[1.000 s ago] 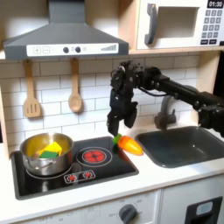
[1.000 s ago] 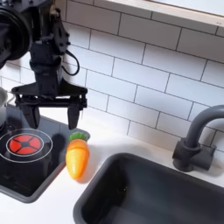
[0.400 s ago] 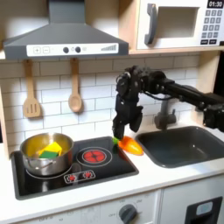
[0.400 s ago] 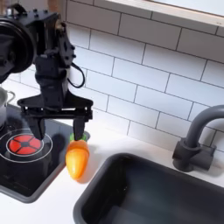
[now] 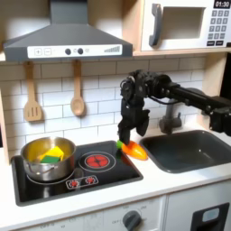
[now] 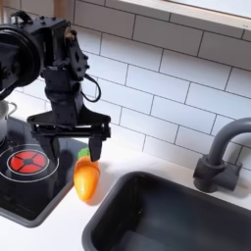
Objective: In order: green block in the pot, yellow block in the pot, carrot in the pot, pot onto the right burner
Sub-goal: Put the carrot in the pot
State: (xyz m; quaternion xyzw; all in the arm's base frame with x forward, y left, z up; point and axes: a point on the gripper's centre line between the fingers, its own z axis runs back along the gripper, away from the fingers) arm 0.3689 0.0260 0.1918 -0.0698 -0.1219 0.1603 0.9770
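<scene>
Jaws spread wide, nothing held; the gripper (image 6: 69, 147) has been lowered and shifted over the carrot (image 6: 86, 177), which lies on the table beside the stove. Both blocks are seen in the pot (image 5: 48, 156); carrot pickup judged next.

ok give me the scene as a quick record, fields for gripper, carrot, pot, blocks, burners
gripper: open, fingers spread, just above the carrot
carrot: lying on the counter between stove and sink, not gripped
pot: on the burner at the first exterior view's left
blocks: green block and yellow block inside the pot
other burner: red ring, nothing on it
</scene>
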